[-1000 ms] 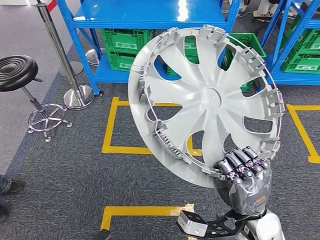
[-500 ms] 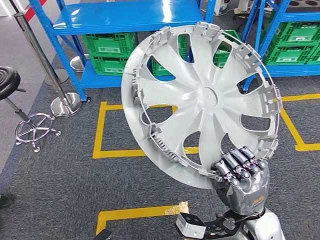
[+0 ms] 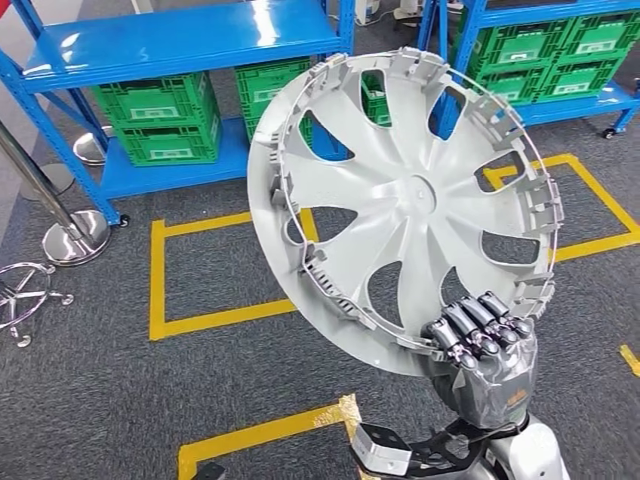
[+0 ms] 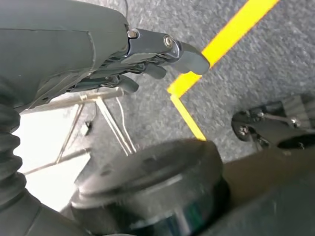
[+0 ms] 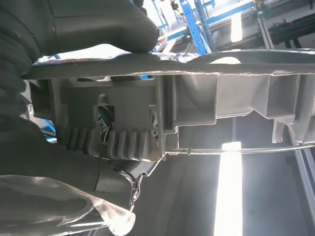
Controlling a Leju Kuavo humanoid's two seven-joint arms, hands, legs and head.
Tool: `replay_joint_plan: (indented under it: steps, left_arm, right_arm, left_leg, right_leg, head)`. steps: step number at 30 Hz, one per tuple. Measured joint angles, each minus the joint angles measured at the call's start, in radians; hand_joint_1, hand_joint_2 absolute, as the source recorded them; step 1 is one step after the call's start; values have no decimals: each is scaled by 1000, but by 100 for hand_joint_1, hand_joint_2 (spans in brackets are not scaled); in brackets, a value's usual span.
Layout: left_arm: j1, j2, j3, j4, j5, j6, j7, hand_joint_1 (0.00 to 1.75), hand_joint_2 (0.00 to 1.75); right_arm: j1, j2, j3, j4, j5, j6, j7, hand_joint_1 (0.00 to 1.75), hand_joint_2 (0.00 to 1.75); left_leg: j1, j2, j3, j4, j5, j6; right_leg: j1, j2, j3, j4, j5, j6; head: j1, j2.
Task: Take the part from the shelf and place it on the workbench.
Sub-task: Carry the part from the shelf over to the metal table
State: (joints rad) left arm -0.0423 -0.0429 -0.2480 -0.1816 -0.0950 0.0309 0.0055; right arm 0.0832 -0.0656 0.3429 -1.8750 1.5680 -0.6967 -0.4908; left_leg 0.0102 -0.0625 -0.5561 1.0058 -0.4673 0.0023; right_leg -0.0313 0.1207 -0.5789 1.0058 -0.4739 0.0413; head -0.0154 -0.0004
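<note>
grey plastic is filling the right hand [image 3: 483, 350]: its dark fingers [image 3: 472, 325] are curling over the lower rim of the hubcap [image 3: 411, 205] and, in the right wrist view, the thumb [image 5: 100, 22] is pressing the opposite face of the rim, so the part is being pinched at its edge. this edge hold is likely chosen because the rim is the one thin section a hand can close around; the disc is too wide to span. the hubcap is standing tilted in the air in front of the robot, inner face toward the head camera, clear of the floor and well apart from the shelf [image 3: 173, 45].

the part is showing a thin moulded shell, curved spokes with open windows between them, a ring of ribbed clips [image 5: 111, 142] and a wire hoop [image 5: 230, 147] along the rim. it is probably light but flexible, so it could swing in the hold.

the left hand [image 4: 163, 49] is hanging over grey carpet and yellow tape [image 4: 223, 37], fingers loosely extended and holding nothing.

green crates [image 3: 162, 115] are sitting under the blue shelf.
</note>
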Motion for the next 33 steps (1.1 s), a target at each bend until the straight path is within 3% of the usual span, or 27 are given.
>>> replay_joint_plan:
  steps: [2,4,6,7,9,11,13,15,17,19,21,22,23,24,26,28,30,31,33]
  left_arm:
    - [-2,0,0,0,0,0,0,0,175]
    - [0,0,0,0,0,1,-1,0,175]
    - [2,-1,0,0,-1,0,-1,0,175]
    - [3,-1,0,0,-1,0,-2,0,175]
    - [1,-1,0,0,-2,-2,-3,0,175]
    - [0,-2,0,0,-2,-4,-5,0,175]
    - [0,-2,0,0,-3,-9,-6,0,175]
    - [-1,-2,0,0,-3,-12,-6,0,175]
    - [-2,-2,0,0,-4,-14,-6,0,175]
    - [-1,-1,0,0,-5,-15,-6,0,175]
    - [1,-1,0,0,-7,-15,-6,0,175]
    - [1,-1,0,0,-8,-16,-6,0,175]
    - [0,-1,-1,0,-9,-16,-6,0,175]
    - [0,-1,-1,0,-10,-16,-6,0,175]
    - [1,0,-1,0,-11,-16,-6,0,175]
    - [2,2,-1,0,-11,-16,-6,0,175]
    - [2,2,-1,0,-12,-16,-6,0,175]
    - [1,2,-1,0,-12,-16,-6,0,175]
    - [-1,3,-1,0,-13,-15,-6,0,175]
  right_arm:
    - [3,0,-2,0,0,0,0,175,175]
    - [3,0,-3,-1,0,0,-2,175,175]
    - [5,0,-5,-1,0,0,-6,175,175]
    - [7,0,-6,-1,0,0,-9,175,175]
    - [12,0,-9,-2,0,0,-17,175,175]
    - [15,0,-15,-4,0,0,-26,175,175]
    - [20,0,-23,-9,0,0,-35,175,175]
    - [30,0,-32,-14,0,0,-44,175,175]
    - [37,2,-40,-19,0,0,-52,175,175]
    - [40,5,-47,-21,0,0,-60,175,175]
    - [42,9,-54,-20,0,0,-69,175,175]
    - [44,10,-58,-20,0,0,-74,175,175]
    - [45,10,-62,-20,0,0,-78,175,175]
    - [47,11,-66,-20,0,0,-81,175,175]
    - [47,14,-71,-20,0,0,-86,175,175]
    - [46,18,-75,-20,0,0,-87,175,175]
    - [48,19,-78,-20,0,0,-87,175,175]
    - [51,19,-81,-20,0,0,-87,175,175]
    - [53,19,-84,-20,0,0,-88,175,175]
  left_leg:
    - [2,27,3,-12,7,15]
    - [1,54,2,-17,9,24]
    - [-3,82,1,-17,9,26]
    - [-4,96,1,-16,8,25]
    - [-5,119,2,-15,7,24]
    - [-9,137,4,-11,3,17]
    - [-13,154,5,-7,0,5]
    - [-13,170,7,-5,-2,-7]
    - [-8,144,-1,23,-29,-19]
    - [-3,93,-42,127,-92,-28]
    - [-2,73,-96,250,-141,-31]
    - [-1,71,-108,275,-140,-31]
    - [-1,69,-102,259,-118,-30]
    - [0,63,-81,209,-81,-28]
    - [3,21,-26,78,-15,-19]
    - [5,-10,2,8,-2,-12]
    - [3,0,5,-4,-7,-6]
    - [3,11,5,-8,-4,-1]
    - [5,33,8,-19,2,12]
  right_leg:
    - [3,-40,-28,40,-25,6]
    - [5,-94,-85,156,-85,9]
    - [5,-110,-137,266,-126,14]
    - [5,-113,-140,277,-122,15]
    - [6,-129,-86,185,-69,13]
    - [11,-178,-6,49,-27,3]
    - [18,-201,23,-5,-19,-9]
    - [19,-177,17,-6,-13,-21]
    - [15,-155,16,-10,-6,-33]
    - [12,-133,17,-11,0,-41]
    - [12,-106,15,-10,2,-44]
    - [12,-92,15,-9,2,-44]
    - [12,-78,15,-8,2,-43]
    - [12,-63,17,-7,2,-43]
    - [11,-36,16,-5,2,-38]
    - [9,-14,6,-2,4,-26]
    - [5,1,-7,-4,9,-10]
    - [4,-7,-13,-1,7,-5]
    - [6,-56,-45,53,-26,2]
  head:
    - [4,0]
    - [8,0]
    - [8,0]
    - [8,0]
    - [8,0]
    - [8,0]
    - [5,0]
    - [4,0]
    - [0,0]
    - [-5,0]
    - [-6,0]
    - [-6,0]
    - [-6,0]
    - [-6,0]
    - [-5,0]
    - [-6,0]
    - [-8,0]
    - [-8,0]
    - [-3,0]
